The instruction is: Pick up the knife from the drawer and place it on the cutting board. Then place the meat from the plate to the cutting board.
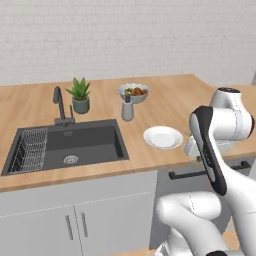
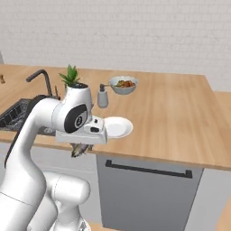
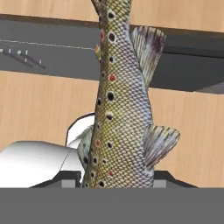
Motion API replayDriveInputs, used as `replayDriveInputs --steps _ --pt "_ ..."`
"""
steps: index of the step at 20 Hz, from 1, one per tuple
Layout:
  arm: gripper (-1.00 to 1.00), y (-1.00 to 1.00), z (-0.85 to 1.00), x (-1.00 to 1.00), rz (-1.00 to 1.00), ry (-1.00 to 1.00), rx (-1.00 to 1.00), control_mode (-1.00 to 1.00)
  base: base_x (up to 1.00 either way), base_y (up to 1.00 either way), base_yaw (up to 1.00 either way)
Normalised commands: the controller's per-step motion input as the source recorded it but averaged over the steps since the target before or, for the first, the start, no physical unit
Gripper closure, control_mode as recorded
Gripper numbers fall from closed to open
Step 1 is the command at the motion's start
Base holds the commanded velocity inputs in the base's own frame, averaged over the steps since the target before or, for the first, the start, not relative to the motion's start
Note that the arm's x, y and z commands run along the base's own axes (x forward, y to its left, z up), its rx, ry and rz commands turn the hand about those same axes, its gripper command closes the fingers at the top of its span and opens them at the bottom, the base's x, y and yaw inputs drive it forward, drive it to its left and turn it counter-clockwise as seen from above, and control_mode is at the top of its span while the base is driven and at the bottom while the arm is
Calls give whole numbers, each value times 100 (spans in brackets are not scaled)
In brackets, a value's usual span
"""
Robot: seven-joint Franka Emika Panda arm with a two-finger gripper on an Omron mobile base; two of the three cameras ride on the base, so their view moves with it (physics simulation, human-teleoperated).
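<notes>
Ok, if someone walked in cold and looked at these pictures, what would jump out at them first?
Probably the spotted fish, hanging in the tool out past the counter's front edge and taking up most of the hand view. Next the white arm looming in both base views, and behind it the bare white plate on the wooden counter, right of the dark sink.
</notes>
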Motion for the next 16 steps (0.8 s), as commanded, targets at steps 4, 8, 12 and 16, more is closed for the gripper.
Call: replayDriveInputs --steps 4,8,12,16 --pt "100 0 0 0 0 0 0 100 -80 31 23" --pt "100 0 0 0 0 0 0 100 -30 83 74" --pt "100 0 0 0 0 0 0 100 -2 73 88" --pt "100 0 0 0 0 0 0 100 0 44 89"
